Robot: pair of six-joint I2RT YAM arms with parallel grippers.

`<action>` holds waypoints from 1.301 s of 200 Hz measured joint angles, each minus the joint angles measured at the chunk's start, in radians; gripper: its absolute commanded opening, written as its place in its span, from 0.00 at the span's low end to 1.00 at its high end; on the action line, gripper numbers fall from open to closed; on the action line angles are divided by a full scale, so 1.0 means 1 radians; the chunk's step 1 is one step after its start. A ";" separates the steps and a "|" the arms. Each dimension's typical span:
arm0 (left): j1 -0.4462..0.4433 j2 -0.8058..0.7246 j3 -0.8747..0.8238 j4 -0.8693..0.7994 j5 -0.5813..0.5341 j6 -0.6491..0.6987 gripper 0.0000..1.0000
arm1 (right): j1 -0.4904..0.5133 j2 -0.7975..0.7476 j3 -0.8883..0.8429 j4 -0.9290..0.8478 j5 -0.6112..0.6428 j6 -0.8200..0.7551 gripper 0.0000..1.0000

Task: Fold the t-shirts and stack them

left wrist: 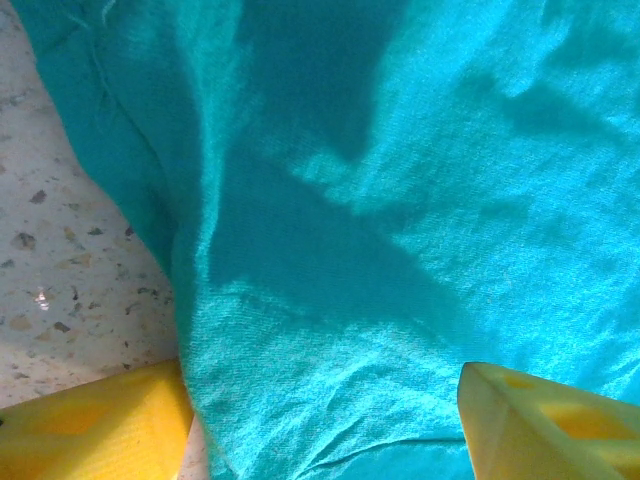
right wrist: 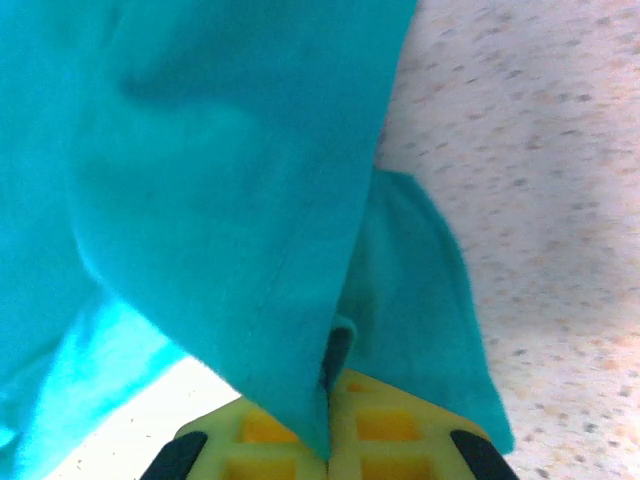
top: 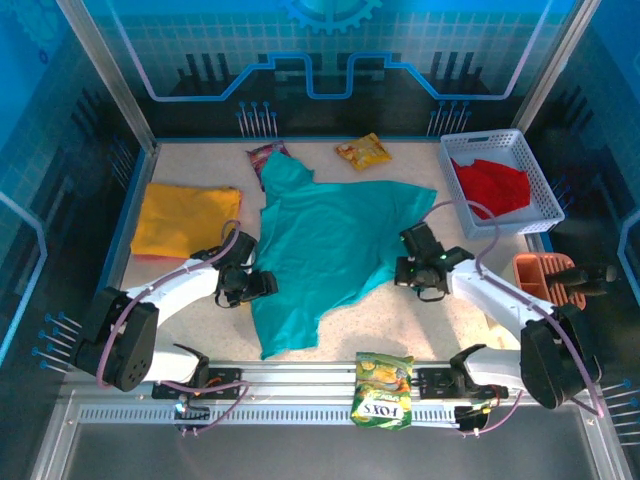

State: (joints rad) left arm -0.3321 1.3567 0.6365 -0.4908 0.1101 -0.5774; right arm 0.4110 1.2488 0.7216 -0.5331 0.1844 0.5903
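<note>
The teal shirt (top: pixel 330 240) lies rumpled in the middle of the tabletop (top: pixel 400 325), light and limp, likely to sag wherever unsupported. The left fingers (left wrist: pixel 90 430) stand spread over its left edge; the right fingers (right wrist: pixel 390 425) pinch its right edge. Seams and corners probably give the surest hold

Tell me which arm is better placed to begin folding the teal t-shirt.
Right, probably. The right gripper looks shut on the teal t-shirt at its right edge, with cloth draped over it. The left gripper is open over the opposite edge and grips nothing.
</note>
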 measured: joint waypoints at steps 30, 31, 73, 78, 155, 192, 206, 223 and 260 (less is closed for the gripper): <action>0.000 0.002 0.000 -0.001 0.000 0.000 0.71 | -0.138 0.007 0.076 -0.098 -0.079 -0.045 0.00; 0.000 0.003 0.000 -0.001 0.000 0.000 0.71 | -0.140 0.008 0.078 -0.101 -0.081 -0.046 0.00; 0.000 0.010 0.008 -0.006 -0.001 0.003 0.71 | -0.332 0.061 0.138 -0.165 -0.192 -0.084 0.02; 0.000 0.011 0.009 -0.008 -0.001 0.003 0.71 | -0.360 0.072 0.138 -0.168 -0.209 -0.087 0.02; 0.000 0.014 0.012 -0.013 -0.008 0.007 0.71 | -0.557 0.275 0.214 -0.130 -0.430 -0.087 0.01; 0.000 0.025 0.025 -0.024 -0.012 0.008 0.71 | -0.557 0.323 0.274 -0.075 -0.484 -0.048 0.21; 0.000 0.026 0.025 -0.025 -0.016 0.009 0.71 | -0.557 0.336 0.288 -0.048 -0.508 -0.036 0.37; 0.000 0.029 0.025 -0.024 -0.018 0.011 0.71 | -0.557 0.355 0.304 -0.016 -0.535 -0.024 0.52; 0.000 0.034 0.030 -0.028 -0.019 0.011 0.71 | -0.557 0.341 0.292 0.021 -0.531 -0.035 0.81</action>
State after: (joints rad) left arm -0.3321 1.3907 0.6666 -0.5186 0.0914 -0.5667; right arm -0.1455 1.5898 1.0138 -0.5121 -0.3470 0.5552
